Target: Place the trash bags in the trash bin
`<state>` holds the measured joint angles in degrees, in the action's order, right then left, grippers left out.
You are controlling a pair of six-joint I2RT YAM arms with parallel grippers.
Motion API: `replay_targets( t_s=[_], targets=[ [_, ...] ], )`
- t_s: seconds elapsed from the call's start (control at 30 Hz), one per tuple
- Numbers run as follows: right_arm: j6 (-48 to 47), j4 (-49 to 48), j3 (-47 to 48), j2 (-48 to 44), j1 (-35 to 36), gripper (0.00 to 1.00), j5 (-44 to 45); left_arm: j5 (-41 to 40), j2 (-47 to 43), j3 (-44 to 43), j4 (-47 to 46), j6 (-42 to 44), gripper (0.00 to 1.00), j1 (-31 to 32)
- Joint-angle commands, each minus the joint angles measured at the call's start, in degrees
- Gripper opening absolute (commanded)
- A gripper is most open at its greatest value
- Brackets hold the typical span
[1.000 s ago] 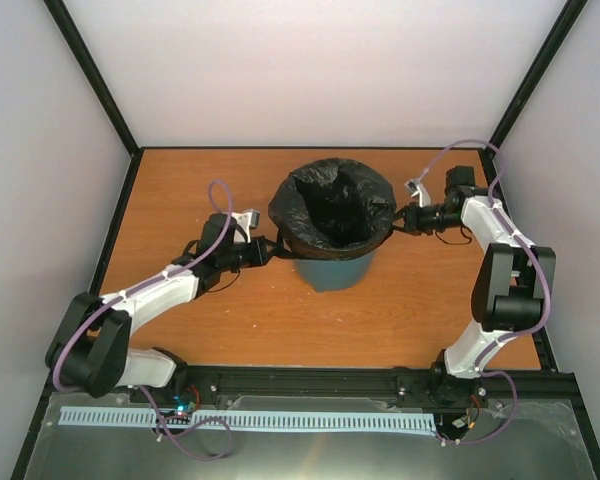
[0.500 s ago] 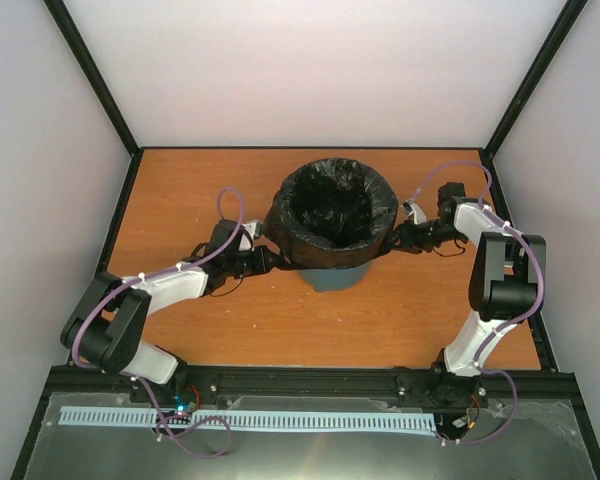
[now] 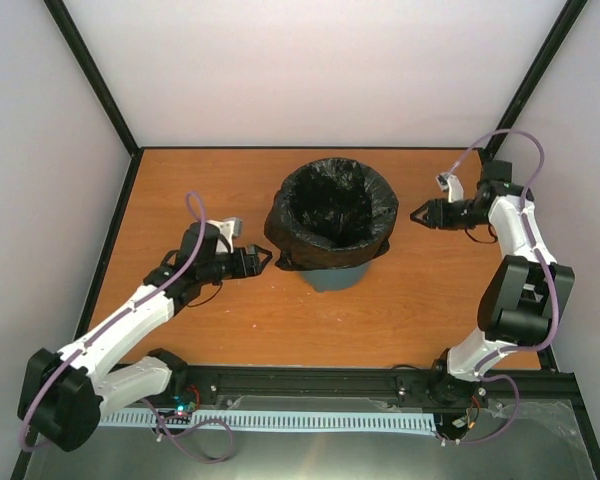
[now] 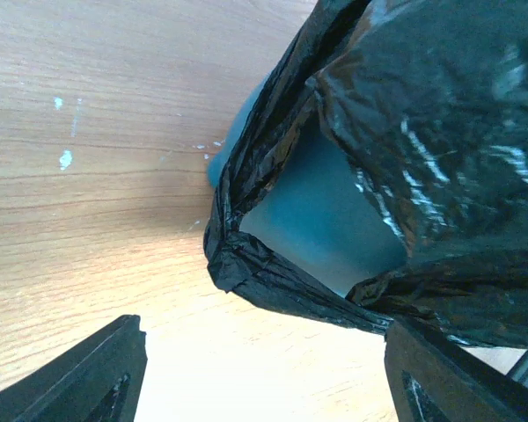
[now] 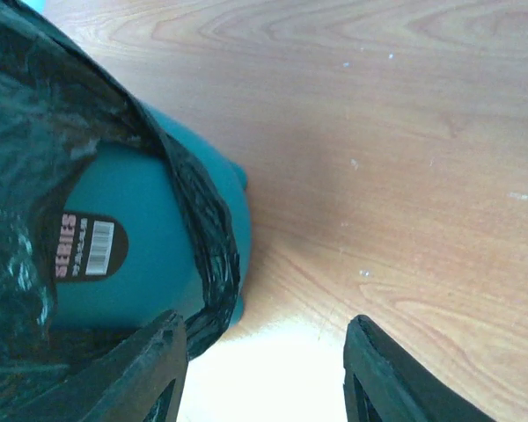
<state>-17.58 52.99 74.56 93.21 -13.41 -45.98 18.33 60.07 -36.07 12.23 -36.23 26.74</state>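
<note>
Jaws of the left gripper (image 3: 263, 258) stand wide apart and hold nothing. This gripper sits well above the table (image 3: 180, 180), on the side near the left edge, and it points at the trash bin (image 3: 337, 276). It is close to the bin but does not touch it. In the left wrist view, a folded corner of the trash bag (image 4: 246, 264) hangs down just in front of the open jaws and is loose.

The trash bin stands in the middle of the table, a bit toward the far edge. The black trash bag (image 3: 330, 205) is inside it. The top of the bag is folded out over the rim and hangs down the outside all the way round. Only the green bottom of the bin shows. I think the fold is there so the bag stays open and does not slide down inside.

The right gripper (image 3: 417, 214) is on the other side, toward the right edge, and a little gap lies between it and the bag. Its jaws are partly open and empty. In the right wrist view, the bag's edge (image 5: 207, 264) hangs beside a label (image 5: 86, 246) on the bin wall. One gripper waits on each side, likely because each one looks after its own half of the rim. The job looks nearly done.
</note>
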Motion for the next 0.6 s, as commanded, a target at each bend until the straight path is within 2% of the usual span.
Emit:
replay_targets(
  t_s=[0.0,0.2,0.37,0.47,0.57],
  targets=[
    [0.8,-2.3,6.1,4.2,2.4,0.50,2.2,-3.9,-3.9,-7.0,10.2,2.6,0.75,-0.1],
    [4.5,-5.9,15.7,13.9,6.9,0.49,3.2,-4.9,-2.3,-22.3,19.7,7.2,0.70,0.0],
    [1.3,-6.6,23.8,22.7,12.2,0.46,6.3,-2.2,4.2,-35.3,24.4,11.7,0.69,0.1],
    [-0.3,-5.5,25.3,25.6,14.6,0.45,2.8,-0.2,7.9,-41.6,27.3,15.0,0.71,0.6],
    [-1.9,-7.0,21.0,25.0,17.8,0.44,1.1,-0.4,10.5,-46.6,31.3,19.0,0.72,0.6]
  ],
)
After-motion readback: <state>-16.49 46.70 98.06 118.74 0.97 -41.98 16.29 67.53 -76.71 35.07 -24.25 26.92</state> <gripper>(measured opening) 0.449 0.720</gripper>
